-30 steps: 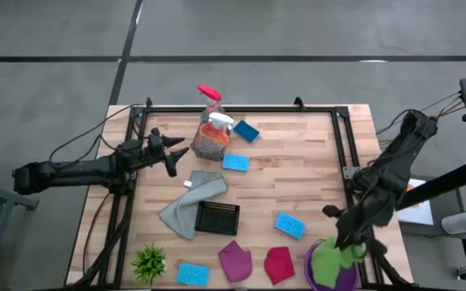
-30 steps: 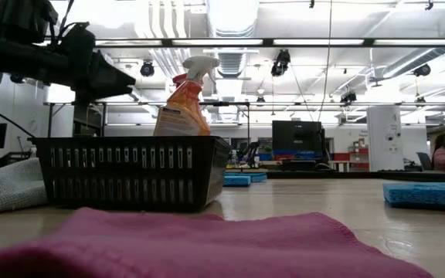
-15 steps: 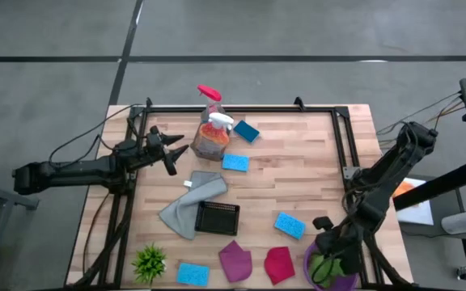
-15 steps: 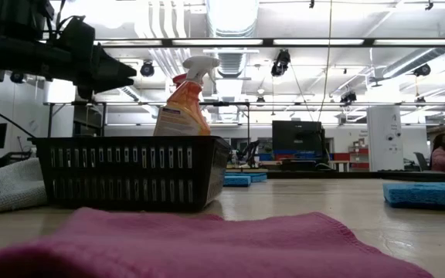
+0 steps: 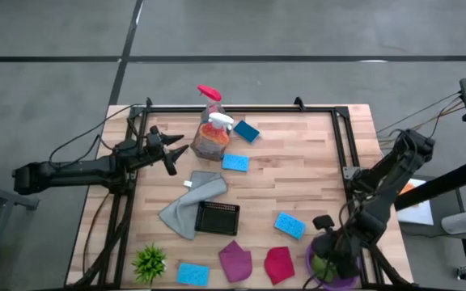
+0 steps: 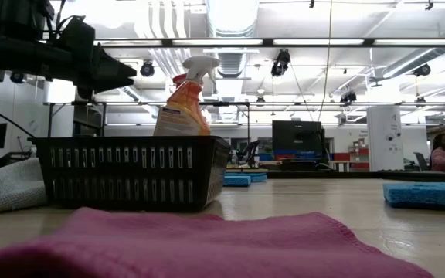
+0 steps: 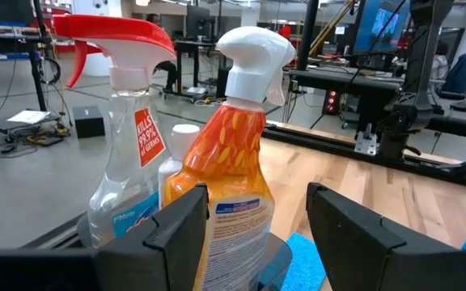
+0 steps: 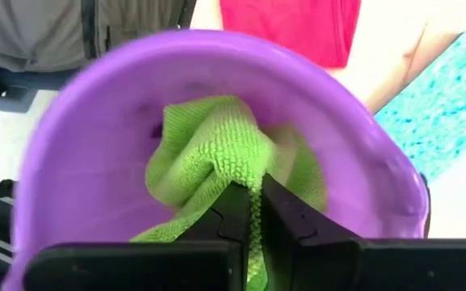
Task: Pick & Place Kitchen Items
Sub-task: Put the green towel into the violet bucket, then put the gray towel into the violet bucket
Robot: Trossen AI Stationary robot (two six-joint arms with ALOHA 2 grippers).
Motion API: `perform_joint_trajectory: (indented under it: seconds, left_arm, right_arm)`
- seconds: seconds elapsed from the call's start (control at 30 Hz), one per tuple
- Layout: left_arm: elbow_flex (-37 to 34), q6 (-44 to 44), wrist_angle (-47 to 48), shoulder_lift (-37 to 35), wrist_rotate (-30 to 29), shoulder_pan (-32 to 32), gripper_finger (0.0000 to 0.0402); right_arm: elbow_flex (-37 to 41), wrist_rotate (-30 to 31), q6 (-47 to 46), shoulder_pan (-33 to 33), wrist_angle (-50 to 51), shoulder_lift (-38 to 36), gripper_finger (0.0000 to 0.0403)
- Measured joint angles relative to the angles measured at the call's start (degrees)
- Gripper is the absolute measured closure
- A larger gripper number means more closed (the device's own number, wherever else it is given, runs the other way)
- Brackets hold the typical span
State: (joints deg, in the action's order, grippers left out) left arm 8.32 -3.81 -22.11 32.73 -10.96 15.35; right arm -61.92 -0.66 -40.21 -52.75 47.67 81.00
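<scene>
Since a second ago the right gripper [image 8: 249, 212] has sunk into the round purple plastic bowl [image 8: 95, 121] at the table's front right corner, its fingers pinched on the crumpled green microfibre cloth [image 8: 217, 153] inside. The red cloth [image 5: 278, 264] lies just beside the bowl. The left gripper [image 7: 257, 218] hovers with spread fingers near the orange spray bottle with white trigger [image 7: 237, 153], which blocks the clear red-triggered bottle [image 7: 124, 145].
</scene>
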Motion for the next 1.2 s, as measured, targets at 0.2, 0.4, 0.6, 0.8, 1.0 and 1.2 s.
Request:
perform_joint_trajectory:
  seconds: [0.2, 0.4, 0.6, 0.8, 1.0, 1.2]
  left_arm:
    - [0.0, 0.4, 0.0, 0.0, 0.0, 0.0, 0.0186]
    - [0.0, 0.5, 0.0, 0.0, 0.0, 0.0, 0.0186]
    - [0.0, 0.5, 0.0, 0.0, 0.0, 0.0, 0.0186]
    - [0.0, 0.5, -0.2, 0.0, 0.0, 0.0, 0.0186]
    - [-0.1, -0.3, -2.2, 0.0, 0.7, 0.0, 0.0186]
    - [-0.1, -2.4, -2.9, 0.0, 6.8, -0.1, 0.0185]
  right_arm:
    - [-5.7, 0.3, 0.2, 0.0, 7.1, 3.3, 0.0378]
    - [-9.1, 0.3, -0.6, 0.0, 11.2, 6.6, 0.028]
    - [-12.8, 0.2, -0.6, 0.0, 12.9, 8.0, 0.0147]
    - [-15.4, 6.8, -0.7, -0.6, 12.4, 4.1, 0.0066]
    - [-12.3, 27.3, 8.9, -2.8, 2.6, -2.8, 0.0052]
    - [-3.5, 38.1, 25.3, -2.8, -15.5, -9.1, 0.0051]
